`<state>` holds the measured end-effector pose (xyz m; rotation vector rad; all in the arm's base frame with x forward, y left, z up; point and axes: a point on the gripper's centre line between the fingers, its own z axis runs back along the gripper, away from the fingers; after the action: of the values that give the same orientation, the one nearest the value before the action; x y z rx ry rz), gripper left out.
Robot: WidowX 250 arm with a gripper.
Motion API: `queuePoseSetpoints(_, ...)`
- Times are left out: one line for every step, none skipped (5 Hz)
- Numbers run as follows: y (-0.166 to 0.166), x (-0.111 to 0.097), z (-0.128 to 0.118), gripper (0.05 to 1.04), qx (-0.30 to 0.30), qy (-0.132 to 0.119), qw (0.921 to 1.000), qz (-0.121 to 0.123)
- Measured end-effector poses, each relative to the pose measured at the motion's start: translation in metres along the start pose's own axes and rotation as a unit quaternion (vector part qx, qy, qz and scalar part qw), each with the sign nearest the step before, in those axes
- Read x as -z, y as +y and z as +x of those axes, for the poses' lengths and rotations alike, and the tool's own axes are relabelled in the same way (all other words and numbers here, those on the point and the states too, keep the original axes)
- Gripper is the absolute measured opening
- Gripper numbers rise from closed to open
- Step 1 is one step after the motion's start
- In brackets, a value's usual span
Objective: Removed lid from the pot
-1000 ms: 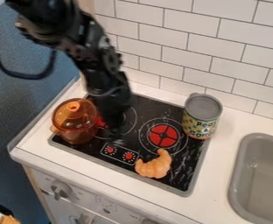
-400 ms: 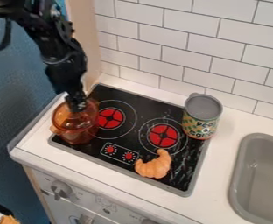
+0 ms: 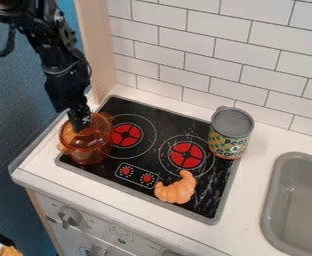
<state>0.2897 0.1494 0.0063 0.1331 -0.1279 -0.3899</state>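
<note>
The black gripper [image 3: 80,124] hangs at the left of the stove, right over the top of the orange see-through pot [image 3: 88,151]. Its tips are at the knob of the lid [image 3: 75,138], which sits on the pot; the knob itself is hidden behind them. How far apart the fingers are I cannot tell. The pot stands upright on the left edge of the black stovetop.
A toy croissant [image 3: 176,188] lies at the front of the stovetop [image 3: 155,113]. On its right edge stands a tall can [image 3: 231,133]. A grey sink [image 3: 299,200] is at the right, and a tiled wall [image 3: 219,50] runs behind.
From over the left burner, the gripper has moved left to the top of the pot, shifting slightly further left since the second frame. Pot, croissant and can have stayed in place.
</note>
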Motion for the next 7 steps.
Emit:
queuePoseSetpoints(0.0, 0.01, 0.003, 0.972, 0.005, 0.003, 0.9999, -0.013)
queuePoseSetpoints(-0.003, 0.015, 0.003, 0.698, 0.005, 0.006, 0.9998, -0.019)
queuePoseSetpoints(-0.007, 0.015, 0.009, 0.406, 0.016, 0.002, 0.9997, -0.017)
queuePoseSetpoints(-0.01, 0.017, 0.009, 0.375, 0.019, 0.0, 0.9997, -0.017)
queuePoseSetpoints(-0.013, 0.016, 0.009, 0.375, 0.018, -0.003, 0.9997, -0.017)
queuePoseSetpoints(-0.02, 0.012, 0.01, 0.375, 0.031, 0.005, 0.9994, -0.012)
queuePoseSetpoints(-0.022, -0.022, 0.016, 0.375, 0.043, -0.019, 0.9985, 0.029)
